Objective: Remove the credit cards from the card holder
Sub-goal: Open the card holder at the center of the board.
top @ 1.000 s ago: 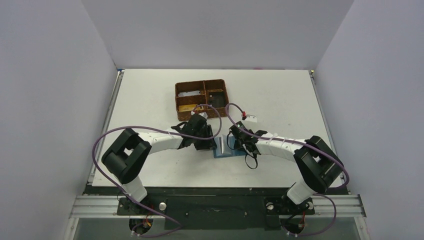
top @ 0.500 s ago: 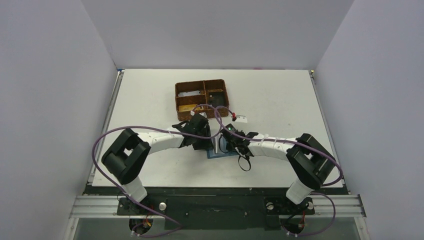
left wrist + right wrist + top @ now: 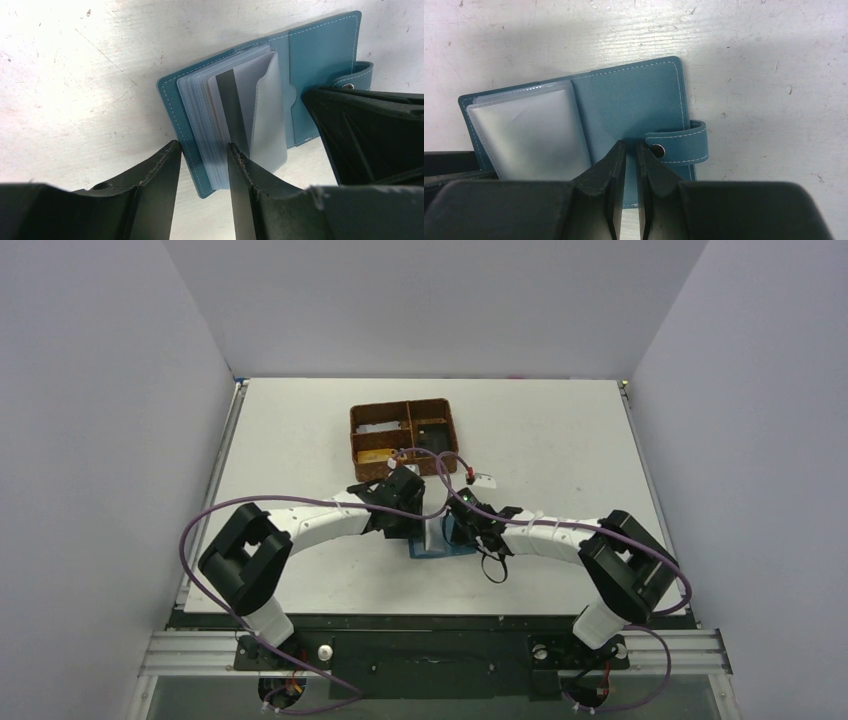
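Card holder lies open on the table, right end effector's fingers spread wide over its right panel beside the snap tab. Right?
No: the right end effector is nearly shut, a narrow slit between its fingers, as the right wrist view shows. The card holder lies open on the table, with it over the right panel beside the snap tab.

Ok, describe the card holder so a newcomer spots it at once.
On the white table, look just nearside of the brown compartment basket. The card holder lies open there, flat on the table: the only teal thing, with clear plastic sleeves and a snap tab.
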`<act>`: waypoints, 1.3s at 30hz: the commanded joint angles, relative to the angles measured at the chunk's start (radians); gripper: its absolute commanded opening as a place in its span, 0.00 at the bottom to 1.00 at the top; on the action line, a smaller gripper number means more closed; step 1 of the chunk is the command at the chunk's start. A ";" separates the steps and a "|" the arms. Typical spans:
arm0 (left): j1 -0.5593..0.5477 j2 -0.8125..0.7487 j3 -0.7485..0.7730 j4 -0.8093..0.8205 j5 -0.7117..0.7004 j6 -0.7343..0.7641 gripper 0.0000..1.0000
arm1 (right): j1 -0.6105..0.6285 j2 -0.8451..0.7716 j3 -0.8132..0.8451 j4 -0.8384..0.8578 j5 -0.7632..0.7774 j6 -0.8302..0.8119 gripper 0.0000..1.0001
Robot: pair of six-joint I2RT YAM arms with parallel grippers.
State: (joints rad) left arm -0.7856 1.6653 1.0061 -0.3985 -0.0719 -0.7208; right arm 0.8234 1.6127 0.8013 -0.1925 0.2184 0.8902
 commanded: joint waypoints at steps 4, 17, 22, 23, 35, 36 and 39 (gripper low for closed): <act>-0.013 -0.089 0.013 -0.017 -0.009 0.018 0.40 | -0.017 -0.003 -0.058 0.043 -0.171 0.044 0.10; -0.003 -0.092 0.021 -0.063 -0.050 0.047 0.45 | -0.028 -0.005 -0.080 0.060 -0.188 0.054 0.09; 0.000 -0.127 0.001 -0.070 -0.058 0.061 0.47 | -0.030 -0.005 -0.087 0.061 -0.187 0.056 0.08; 0.000 -0.126 0.002 -0.070 -0.057 0.066 0.47 | -0.030 -0.006 -0.087 0.061 -0.186 0.056 0.08; -0.001 -0.003 0.053 0.039 0.063 0.076 0.31 | -0.044 -0.037 -0.126 0.088 -0.195 0.066 0.06; -0.002 0.004 0.053 0.052 0.067 0.069 0.29 | -0.045 -0.043 -0.126 0.088 -0.195 0.066 0.06; -0.003 0.023 0.058 0.095 0.122 0.056 0.26 | -0.047 -0.066 -0.122 0.090 -0.197 0.061 0.06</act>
State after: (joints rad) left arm -0.7891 1.6714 1.0183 -0.3988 -0.0303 -0.6514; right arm 0.7773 1.5753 0.7063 -0.0433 0.0574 0.9546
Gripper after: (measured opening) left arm 0.281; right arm 0.059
